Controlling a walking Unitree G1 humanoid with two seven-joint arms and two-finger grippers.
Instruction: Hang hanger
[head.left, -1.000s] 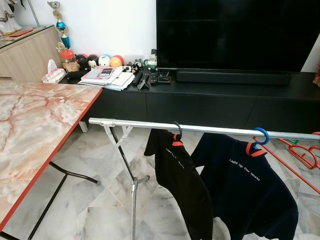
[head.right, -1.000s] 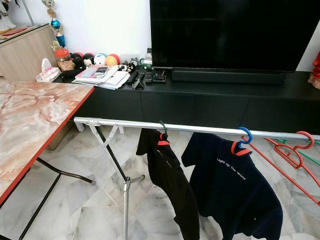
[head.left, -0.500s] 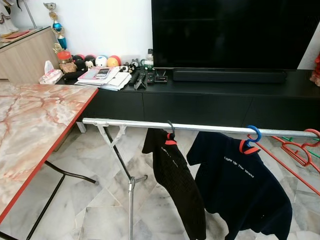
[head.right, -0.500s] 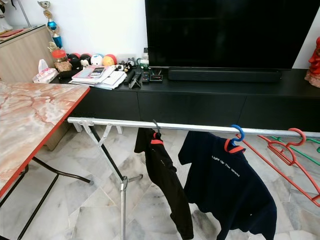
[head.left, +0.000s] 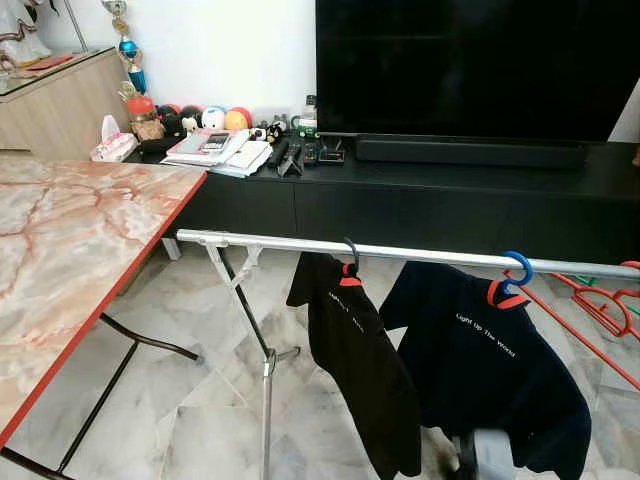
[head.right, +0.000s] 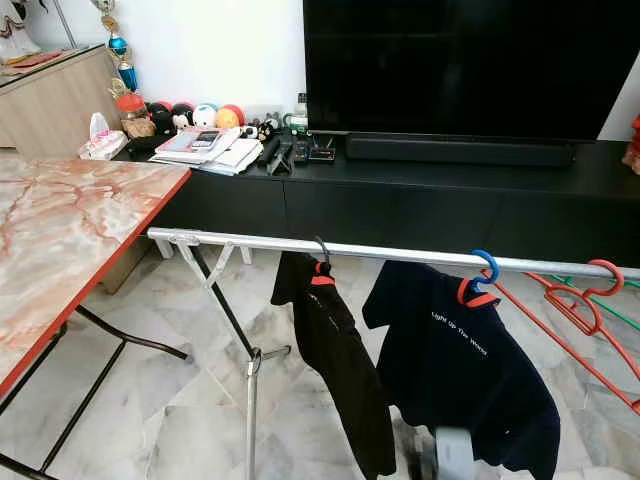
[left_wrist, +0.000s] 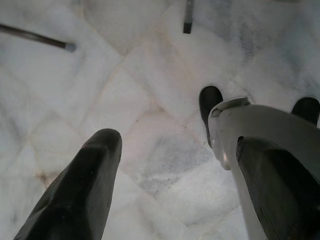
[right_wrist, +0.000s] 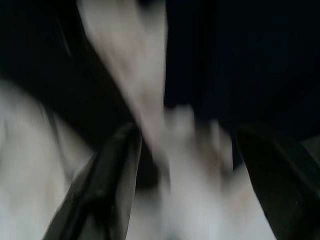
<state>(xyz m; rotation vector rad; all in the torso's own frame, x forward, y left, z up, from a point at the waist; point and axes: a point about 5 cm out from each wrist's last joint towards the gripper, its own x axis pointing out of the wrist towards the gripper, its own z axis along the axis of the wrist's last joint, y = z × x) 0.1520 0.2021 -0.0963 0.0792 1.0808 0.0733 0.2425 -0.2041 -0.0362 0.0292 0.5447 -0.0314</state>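
Note:
A silver rack rail (head.left: 270, 243) runs across the room in front of me. A black shirt (head.left: 360, 370) hangs from it on a black hanger (head.left: 350, 262). To its right a navy shirt (head.left: 490, 370) hangs on a blue hanger (head.left: 518, 270). Empty red hangers (head.left: 600, 305) sit at the rail's right end. My right arm (head.left: 487, 452) shows blurred at the bottom, below the navy shirt. The right gripper (right_wrist: 190, 135) is open, with dark cloth blurred ahead of it. My left gripper (left_wrist: 177, 142) hangs open over the marble floor.
A marble-topped table with a red edge (head.left: 70, 250) stands on my left. A black TV cabinet (head.left: 450, 195) with a large TV (head.left: 470, 65) and clutter runs along the back wall. The rack's leg (head.left: 265, 400) stands on the marble floor.
The camera has swung slightly, shifting the whole scene. My right arm has come up into view at the bottom, blurred by motion. The hung shirts stay in place on the rail.

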